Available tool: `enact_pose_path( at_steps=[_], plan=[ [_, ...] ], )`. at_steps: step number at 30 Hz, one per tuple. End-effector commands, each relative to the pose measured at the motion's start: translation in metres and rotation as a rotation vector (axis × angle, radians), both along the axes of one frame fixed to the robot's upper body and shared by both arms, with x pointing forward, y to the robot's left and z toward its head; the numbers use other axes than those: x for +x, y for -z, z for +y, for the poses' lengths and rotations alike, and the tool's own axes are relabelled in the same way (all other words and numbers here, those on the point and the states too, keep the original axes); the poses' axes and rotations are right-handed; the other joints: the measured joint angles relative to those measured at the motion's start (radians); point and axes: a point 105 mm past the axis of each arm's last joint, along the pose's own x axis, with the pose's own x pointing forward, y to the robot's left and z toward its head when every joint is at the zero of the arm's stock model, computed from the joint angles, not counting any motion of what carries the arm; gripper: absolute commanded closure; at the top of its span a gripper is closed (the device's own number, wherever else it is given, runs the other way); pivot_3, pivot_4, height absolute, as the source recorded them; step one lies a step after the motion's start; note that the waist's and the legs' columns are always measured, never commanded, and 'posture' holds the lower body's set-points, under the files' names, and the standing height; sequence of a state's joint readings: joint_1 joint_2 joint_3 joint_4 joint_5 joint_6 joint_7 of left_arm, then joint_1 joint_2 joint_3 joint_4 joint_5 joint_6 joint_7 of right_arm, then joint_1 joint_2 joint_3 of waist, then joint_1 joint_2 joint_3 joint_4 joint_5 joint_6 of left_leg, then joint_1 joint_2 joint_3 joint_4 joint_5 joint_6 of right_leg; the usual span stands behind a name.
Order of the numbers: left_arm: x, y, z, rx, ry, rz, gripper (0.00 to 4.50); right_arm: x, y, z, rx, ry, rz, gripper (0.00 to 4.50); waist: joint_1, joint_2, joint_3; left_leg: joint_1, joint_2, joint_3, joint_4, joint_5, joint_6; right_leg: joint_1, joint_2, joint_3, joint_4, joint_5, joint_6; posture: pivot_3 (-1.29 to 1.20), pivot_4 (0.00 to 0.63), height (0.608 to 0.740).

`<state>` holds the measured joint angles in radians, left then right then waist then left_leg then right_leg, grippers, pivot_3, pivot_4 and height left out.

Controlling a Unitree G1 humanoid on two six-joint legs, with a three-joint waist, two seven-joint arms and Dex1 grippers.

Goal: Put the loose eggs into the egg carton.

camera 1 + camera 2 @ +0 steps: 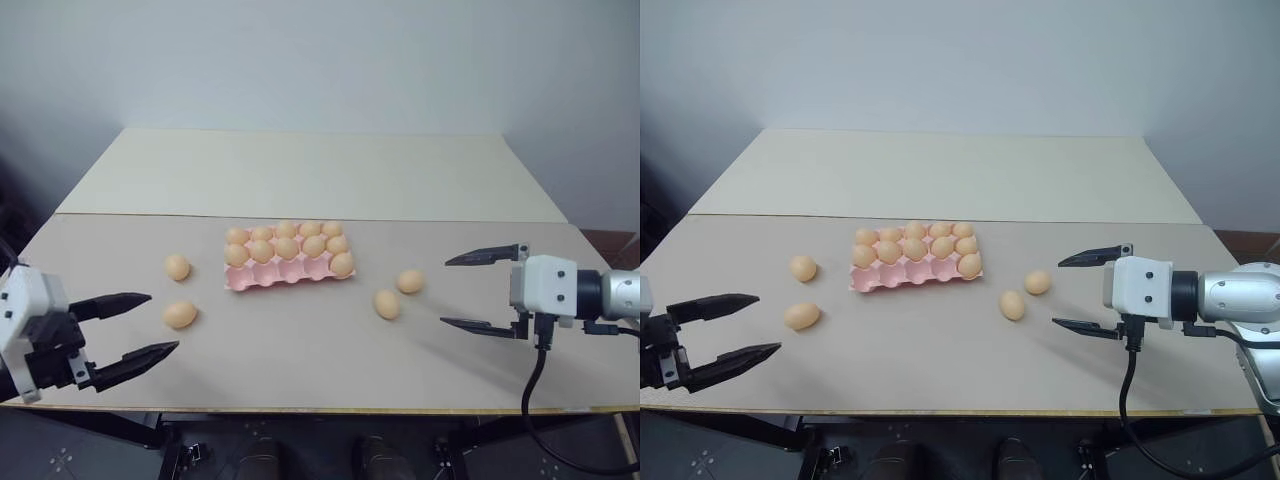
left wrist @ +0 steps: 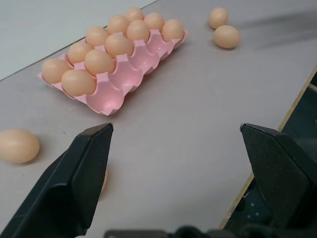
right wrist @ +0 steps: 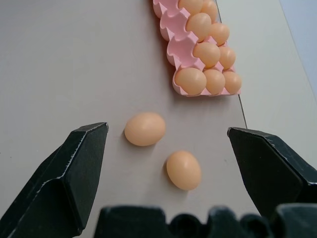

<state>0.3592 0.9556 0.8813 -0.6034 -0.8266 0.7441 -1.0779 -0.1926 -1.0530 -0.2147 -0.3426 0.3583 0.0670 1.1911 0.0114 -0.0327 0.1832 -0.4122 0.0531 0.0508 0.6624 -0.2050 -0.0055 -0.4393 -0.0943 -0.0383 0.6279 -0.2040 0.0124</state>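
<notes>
While four cups gape, egg carton holds eleven.

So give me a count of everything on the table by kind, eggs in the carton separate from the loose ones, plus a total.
Egg carton: 1
Eggs in the carton: 11
Loose eggs: 4, two on the carton's left and two on its right
Total: 16
</notes>
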Motion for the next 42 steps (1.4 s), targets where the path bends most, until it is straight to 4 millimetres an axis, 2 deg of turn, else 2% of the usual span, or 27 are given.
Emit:
enact_pose_path(
  at_steps=[1,5,18,23,28,32,42],
  plan=[
    [0.0,-0.008,0.001,0.021,-0.011,-0.038,0.02,-0.001,-0.009,0.002,0.005,-0.02,-0.044,0.0,0.0,0.0,0.0,0.0,0.0,0.0,0.0,0.0,0.0,0.0,0.0,0.0,0.0,0.0,0.0,0.0,0.15,0.74],
    [0.005,-0.016,0.001,0.008,-0.042,-0.098,0.02,0.001,-0.01,0.002,0.006,-0.02,-0.049,0.0,0.0,0.0,0.0,0.0,0.0,0.0,0.0,0.0,0.0,0.0,0.0,0.0,0.0,0.0,0.0,0.0,0.15,0.74],
    [0.003,-0.014,-0.011,0.006,0.012,-0.122,0.02,0.007,-0.013,-0.002,-0.005,-0.004,-0.067,0.0,0.0,0.0,0.0,0.0,0.0,0.0,0.0,0.0,0.0,0.0,0.0,0.0,0.0,0.0,0.0,0.0,0.15,0.74],
    [0.005,-0.007,-0.014,0.013,0.036,-0.091,0.02,0.014,-0.018,-0.002,0.032,0.035,-0.091,0.0,-0.001,0.0,0.0,0.0,0.0,0.001,0.0,0.0,0.001,0.0,0.0,0.0,0.0,0.0,0.0,0.0,0.15,0.74],
    [0.016,-0.002,-0.019,0.044,0.073,-0.085,0.02,0.033,-0.001,0.001,0.045,0.101,-0.103,0.0,0.0,0.0,0.0,0.001,0.0,0.001,0.0,0.0,0.0,0.0,0.001,0.0,0.0,0.0,0.0,0.0,0.15,0.74],
    [0.021,-0.001,-0.029,0.024,0.104,-0.1,0.02,0.054,0.022,-0.006,-0.034,0.154,-0.112,0.0,-0.001,0.0,0.0,0.0,0.0,0.001,0.0,0.001,0.001,0.0,0.0,0.001,0.0,0.001,0.0,0.0,0.15,0.74],
    [0.02,0.013,-0.053,-0.025,0.156,-0.085,0.02,0.082,0.044,0.002,-0.068,0.083,-0.128,0.0,-0.01,0.0,0.0,-0.001,0.0,0.001,0.0,0.001,0.002,0.0,0.002,0.002,0.0,0.001,0.0,0.0,0.15,0.74]
  ],
)
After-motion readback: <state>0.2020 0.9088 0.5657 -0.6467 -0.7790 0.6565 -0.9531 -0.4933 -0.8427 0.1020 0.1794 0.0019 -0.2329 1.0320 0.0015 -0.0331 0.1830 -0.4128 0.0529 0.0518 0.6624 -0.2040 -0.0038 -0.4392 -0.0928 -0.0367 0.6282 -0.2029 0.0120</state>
